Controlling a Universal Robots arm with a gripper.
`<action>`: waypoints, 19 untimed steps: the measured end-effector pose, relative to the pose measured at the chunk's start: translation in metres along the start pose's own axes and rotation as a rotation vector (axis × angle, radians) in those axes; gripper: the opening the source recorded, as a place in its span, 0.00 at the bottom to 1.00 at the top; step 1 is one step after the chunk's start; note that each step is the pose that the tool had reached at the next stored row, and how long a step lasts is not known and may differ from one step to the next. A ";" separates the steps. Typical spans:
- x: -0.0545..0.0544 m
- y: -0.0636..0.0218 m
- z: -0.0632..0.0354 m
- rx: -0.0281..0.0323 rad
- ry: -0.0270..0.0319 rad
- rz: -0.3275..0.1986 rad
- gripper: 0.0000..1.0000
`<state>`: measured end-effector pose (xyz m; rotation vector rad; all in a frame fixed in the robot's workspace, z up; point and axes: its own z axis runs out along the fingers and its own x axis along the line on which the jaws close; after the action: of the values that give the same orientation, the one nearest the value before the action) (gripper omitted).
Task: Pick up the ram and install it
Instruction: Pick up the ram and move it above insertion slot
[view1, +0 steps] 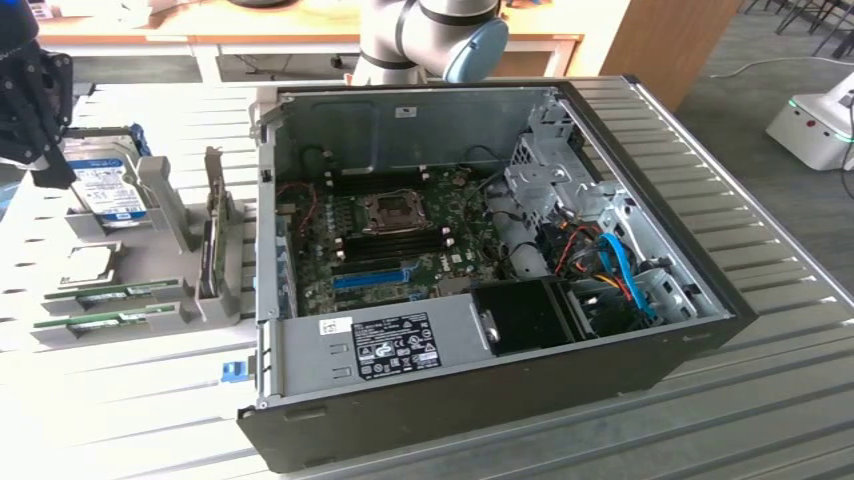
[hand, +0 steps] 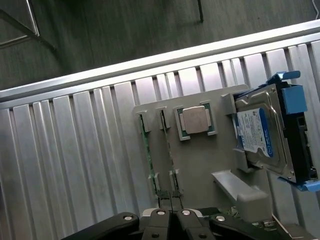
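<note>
- Two green sticks lie side by side in slots of the gray holder (hand: 200, 165) on the metal table (hand: 75, 150).
- One of them, the ram (hand: 166, 145), is the stick right next to the square chip (hand: 196, 120). The other stick (hand: 145, 150) lies on its far side.
- The gripper (hand: 172, 212) hangs up above the holder. Its fingers are pressed tight together and hold nothing.
- A hard drive (hand: 262, 135) stands in the holder too.
- The open computer case (view1: 507, 300) sits beside the holder.

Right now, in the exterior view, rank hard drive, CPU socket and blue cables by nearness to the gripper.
1. hard drive, beside the gripper, the exterior view's left.
2. CPU socket, mid-view.
3. blue cables, the exterior view's right.
</note>
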<state>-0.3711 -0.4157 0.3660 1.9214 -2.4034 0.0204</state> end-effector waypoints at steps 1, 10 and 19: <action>0.000 0.0000 0.0000 0.0008 0.0008 -0.012 0.11; 0.000 0.0000 0.0008 0.0065 0.0053 -0.102 0.11; 0.000 0.0000 0.0017 0.0112 0.0098 -0.174 0.11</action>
<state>-0.3712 -0.4156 0.3643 2.1219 -2.2260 0.0346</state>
